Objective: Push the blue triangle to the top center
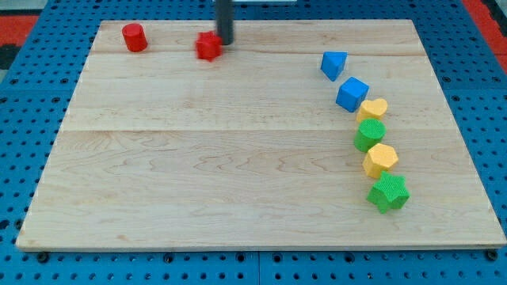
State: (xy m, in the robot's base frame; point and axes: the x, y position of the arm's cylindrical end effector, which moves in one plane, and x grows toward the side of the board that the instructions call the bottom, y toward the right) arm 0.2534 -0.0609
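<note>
The blue triangle (333, 64) lies on the wooden board (238, 158) at the upper right. A blue cube (352, 94) sits just below and right of it. My tip (226, 43) is at the view's top, left of centre, right beside a red star-like block (208, 47) on its right side. The tip is far to the left of the blue triangle, about a quarter of the board's width away.
A red cylinder (134, 37) stands at the top left. Below the blue cube runs a column: a yellow block (373, 108), a green block (370, 133), a yellow hexagon (380, 160) and a green star (388, 192).
</note>
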